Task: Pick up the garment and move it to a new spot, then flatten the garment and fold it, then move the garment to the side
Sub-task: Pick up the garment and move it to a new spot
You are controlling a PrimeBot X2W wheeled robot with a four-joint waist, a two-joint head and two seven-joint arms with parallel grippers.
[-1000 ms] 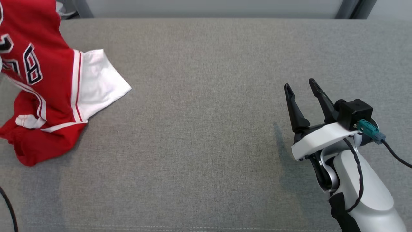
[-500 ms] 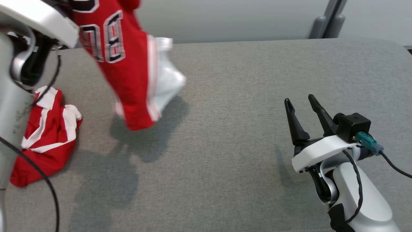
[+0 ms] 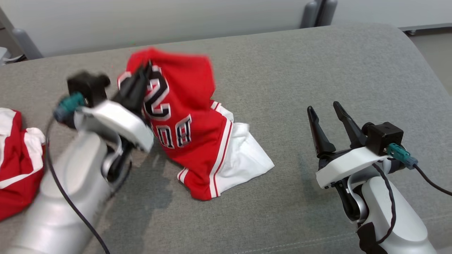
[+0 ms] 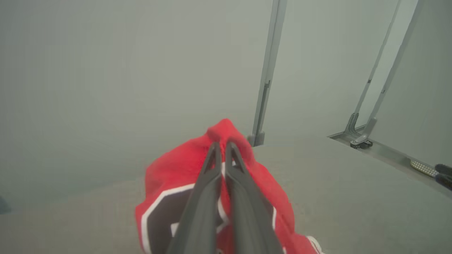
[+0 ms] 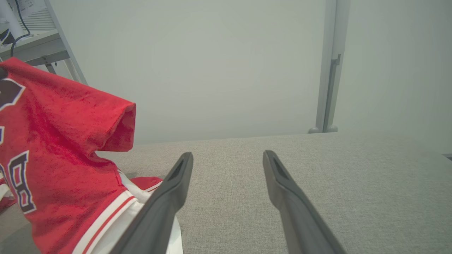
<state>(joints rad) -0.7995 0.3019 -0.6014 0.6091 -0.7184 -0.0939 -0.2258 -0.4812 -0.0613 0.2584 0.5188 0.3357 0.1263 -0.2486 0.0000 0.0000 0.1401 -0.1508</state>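
Item: red jersey [image 3: 190, 141], black numerals outlined in white, white side panel and striped trim. Location: left of the middle of the grey fabric-covered worktop [image 3: 317, 63], its white lower corner and hem resting on the surface, its upper part raised in a peak toward the far edge. Held by: left gripper [image 3: 145, 68], long dark fingers pressed together on a fold at the top of the cloth, as the left wrist view confirms [image 4: 220, 146]; the arm is blurred. The pinch at one high point lets the cloth hang and drape rather than bunch, which judging by the task suits laying it down at a new spot for flattening. Right gripper [image 3: 323, 107]: jaws spread wide, holding nothing, hovering near the worktop's right edge and well apart from the jersey, probably waiting to take a second corner. Stage, as a judgement: relocation nearly done; flattening and folding not begun. Also present: a second red-and-white garment [image 3: 17, 169], crumpled at the worktop's left edge; a grey upright post [image 3: 317, 10] behind the far edge.
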